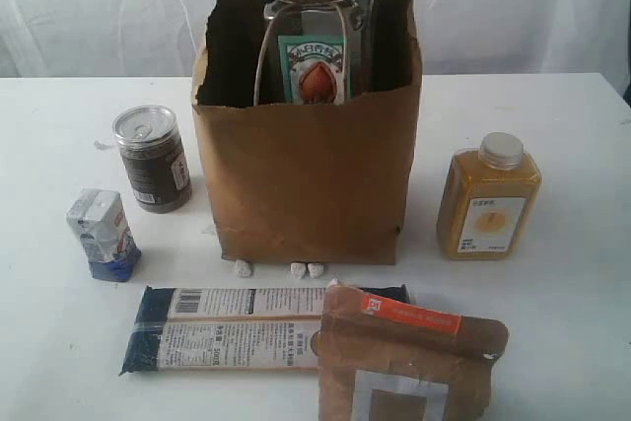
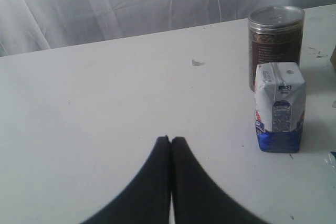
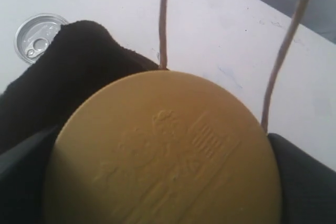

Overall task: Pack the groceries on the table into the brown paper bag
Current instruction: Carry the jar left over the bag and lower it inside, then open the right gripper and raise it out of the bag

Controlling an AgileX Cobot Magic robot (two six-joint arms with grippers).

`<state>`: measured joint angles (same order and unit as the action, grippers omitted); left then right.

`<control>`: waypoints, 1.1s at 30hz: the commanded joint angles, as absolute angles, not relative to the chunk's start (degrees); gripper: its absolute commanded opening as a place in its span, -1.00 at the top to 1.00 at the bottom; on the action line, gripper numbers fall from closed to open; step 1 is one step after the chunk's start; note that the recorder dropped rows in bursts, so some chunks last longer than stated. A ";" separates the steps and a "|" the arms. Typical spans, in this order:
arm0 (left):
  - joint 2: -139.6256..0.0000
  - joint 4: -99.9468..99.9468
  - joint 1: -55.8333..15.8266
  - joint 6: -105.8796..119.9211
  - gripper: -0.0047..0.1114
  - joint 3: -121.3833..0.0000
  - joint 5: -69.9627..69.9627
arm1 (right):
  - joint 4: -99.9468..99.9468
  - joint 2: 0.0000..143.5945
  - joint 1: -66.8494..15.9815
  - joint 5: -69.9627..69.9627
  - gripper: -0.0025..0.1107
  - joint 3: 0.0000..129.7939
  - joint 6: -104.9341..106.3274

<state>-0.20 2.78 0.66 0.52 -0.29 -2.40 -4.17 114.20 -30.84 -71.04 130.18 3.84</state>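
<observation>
**In the brown paper bag (image 1: 306, 184): gold-lidded clear jar (image 1: 314, 46) held high**

The right claw (image 3: 165, 177) pinches the jar's lid from both sides, the jar upright in the bag's open mouth. The left claw (image 2: 171, 142) is pressed together above the desk (image 2: 105, 103), near the small white-blue carton (image 2: 279, 106) and dark can (image 2: 275, 40).

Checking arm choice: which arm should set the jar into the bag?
Right. The right gripper clasps the gold-lidded clear jar in the brown paper bag; the left gripper is shut, near the small white-blue carton.
</observation>
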 commanded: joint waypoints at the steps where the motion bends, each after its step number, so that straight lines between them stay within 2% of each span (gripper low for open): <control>1: 0.00 2.79 0.57 0.00 0.92 0.00 -2.07 | -4.46 114.51 -30.89 -69.96 0.96 130.67 3.85; 13: 0.00 2.79 0.57 0.00 0.92 0.00 -2.07 | -6.73 114.86 -30.89 -69.96 0.96 130.07 3.85; 33: 0.00 2.79 0.57 0.00 0.92 0.00 -2.07 | -6.13 114.86 -30.89 -69.96 0.96 116.12 5.49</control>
